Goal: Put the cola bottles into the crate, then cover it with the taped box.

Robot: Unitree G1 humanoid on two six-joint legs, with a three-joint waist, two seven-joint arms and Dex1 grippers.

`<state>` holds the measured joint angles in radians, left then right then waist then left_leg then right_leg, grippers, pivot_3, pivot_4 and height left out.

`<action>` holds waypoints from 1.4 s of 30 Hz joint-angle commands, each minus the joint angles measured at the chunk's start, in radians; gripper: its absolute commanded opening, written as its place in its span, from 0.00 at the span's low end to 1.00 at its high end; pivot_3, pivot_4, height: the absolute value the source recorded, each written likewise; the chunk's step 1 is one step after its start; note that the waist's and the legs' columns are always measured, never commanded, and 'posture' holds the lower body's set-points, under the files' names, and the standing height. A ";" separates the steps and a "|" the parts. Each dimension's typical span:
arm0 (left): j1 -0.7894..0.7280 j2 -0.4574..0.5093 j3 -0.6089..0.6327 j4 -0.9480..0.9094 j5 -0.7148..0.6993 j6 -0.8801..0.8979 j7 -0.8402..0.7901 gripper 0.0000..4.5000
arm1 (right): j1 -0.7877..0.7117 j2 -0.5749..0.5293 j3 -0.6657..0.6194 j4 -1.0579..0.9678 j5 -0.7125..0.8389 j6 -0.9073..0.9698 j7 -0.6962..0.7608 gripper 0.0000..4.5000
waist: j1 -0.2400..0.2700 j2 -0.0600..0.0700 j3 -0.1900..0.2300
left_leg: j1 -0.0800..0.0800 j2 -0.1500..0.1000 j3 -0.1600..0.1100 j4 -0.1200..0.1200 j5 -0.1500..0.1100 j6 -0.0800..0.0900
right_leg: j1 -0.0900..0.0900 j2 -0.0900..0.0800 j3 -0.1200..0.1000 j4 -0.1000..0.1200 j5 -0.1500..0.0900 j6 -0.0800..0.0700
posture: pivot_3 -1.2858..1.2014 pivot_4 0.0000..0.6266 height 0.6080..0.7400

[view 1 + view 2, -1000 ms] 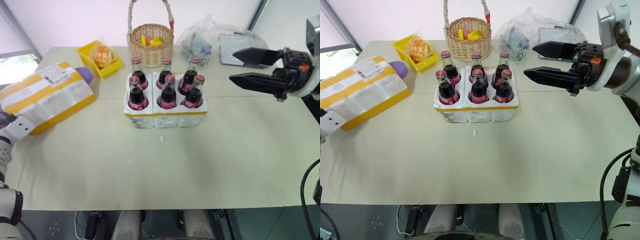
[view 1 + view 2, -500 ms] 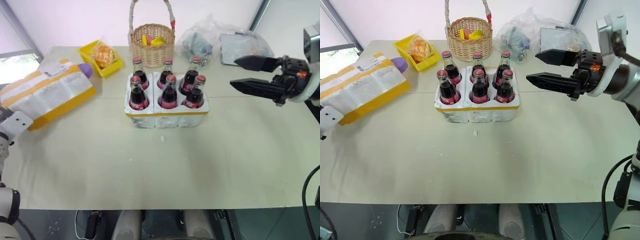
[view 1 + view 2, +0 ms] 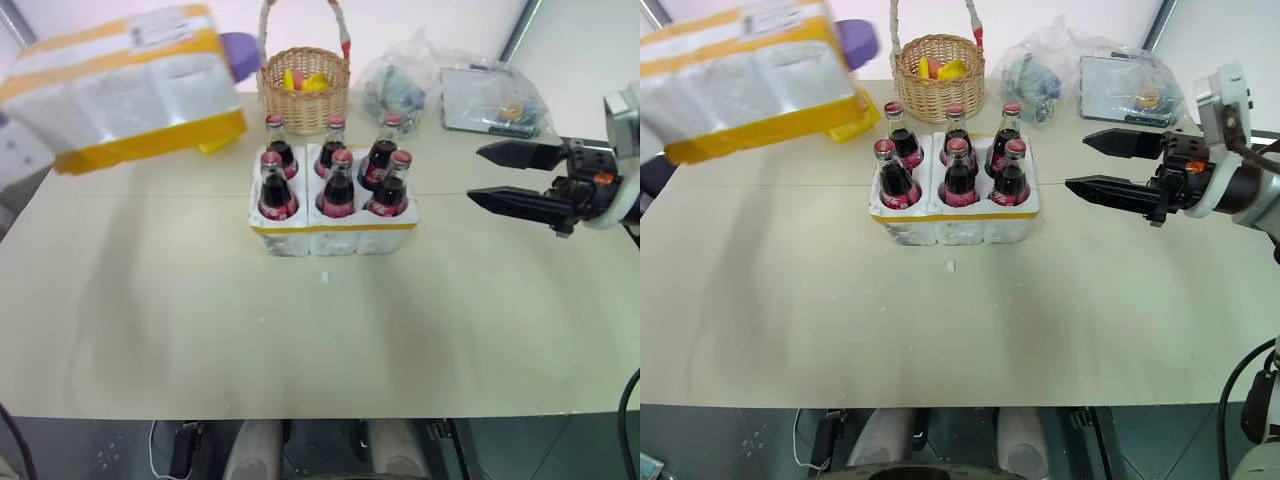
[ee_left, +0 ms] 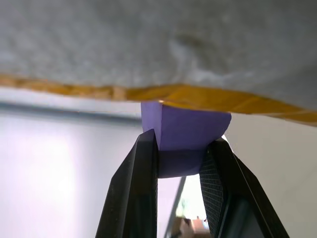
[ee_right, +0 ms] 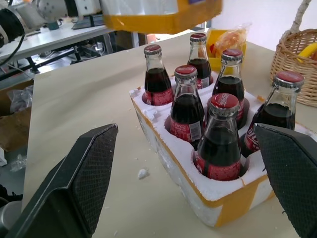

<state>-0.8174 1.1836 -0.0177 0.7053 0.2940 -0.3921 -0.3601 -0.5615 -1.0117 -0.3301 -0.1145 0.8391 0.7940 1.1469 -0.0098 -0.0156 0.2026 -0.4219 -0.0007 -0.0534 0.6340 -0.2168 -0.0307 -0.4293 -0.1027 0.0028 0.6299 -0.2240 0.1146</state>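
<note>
Several cola bottles with red caps stand in the wells of the white crate at the table's middle. The taped box, white with wide yellow bands and a shipping label, hangs in the air to the crate's left and behind it, tilted. A purple handle sticks out from the box, and my left gripper is shut on it. To the right of the crate my right gripper stands open above the table, fingers pointing toward the bottles, nothing between them.
A wicker basket with yellow items stands just behind the crate. A clear plastic bag and a flat grey packet lie at the back right. A yellow bin peeks out below the raised box.
The taped box has risen off the table's left side and swung right toward the crate, carried by my left gripper. My right gripper has sunk a little and drawn back to the right.
</note>
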 commanded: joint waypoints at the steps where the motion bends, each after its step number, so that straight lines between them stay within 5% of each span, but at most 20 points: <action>1: -0.076 -0.047 0.000 -0.211 -0.029 0.130 -0.100 0.23 | 0.004 0.015 -0.032 -0.033 0.010 -0.024 -0.019 1.00 | 0.000 0.000 0.000 | 0.000 0.000 0.000 0.001 0.000 0.000 | 0.001 0.000 0.000 0.000 0.000 0.000 | 0.52 0.24 0.98; 8: -0.117 -0.180 -0.060 -0.513 0.024 0.400 -0.244 0.23 | 0.035 0.038 -0.056 -0.040 0.021 -0.022 -0.056 1.00 | -0.012 0.000 0.000 | 0.001 0.000 0.000 0.001 0.000 0.000 | 0.001 0.000 0.001 0.001 0.000 0.001 | 0.52 0.24 0.98; 21: -0.058 -0.224 -0.140 -0.892 0.161 0.629 -0.411 0.23 | 0.085 0.063 -0.087 -0.057 0.034 -0.027 -0.105 1.00 | -0.006 0.000 0.000 | 0.001 0.000 -0.001 0.002 0.000 0.001 | 0.001 0.001 0.001 0.001 0.000 0.001 | 0.52 0.24 0.98; 40: 0.078 -0.271 -0.218 -0.993 0.364 0.618 -0.447 0.23 | 0.088 0.108 -0.073 -0.056 0.037 -0.059 -0.145 1.00 | -0.004 0.000 0.000 | 0.000 0.000 -0.003 0.004 0.000 0.001 | 0.001 0.001 0.001 0.001 0.000 0.001 | 0.52 0.24 0.98; 42: 0.095 -0.269 -0.211 -0.997 0.373 0.601 -0.442 0.38 | 0.092 0.107 -0.070 -0.051 0.032 -0.063 -0.140 1.00 | -0.004 0.000 0.000 | 0.000 0.000 -0.003 0.004 0.000 0.001 | 0.001 0.001 0.001 0.001 0.000 0.001 | 0.52 0.24 0.98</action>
<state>-0.7306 0.9044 -0.2422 -0.2519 0.6474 0.2358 -0.8121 -0.4706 -0.9030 -0.3762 -0.1516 0.8675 0.7537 1.0047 -0.0137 -0.0157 0.2027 -0.4221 -0.0011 -0.0560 0.6378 -0.2166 -0.0300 -0.4278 -0.1014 0.0037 0.6310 -0.2241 0.1155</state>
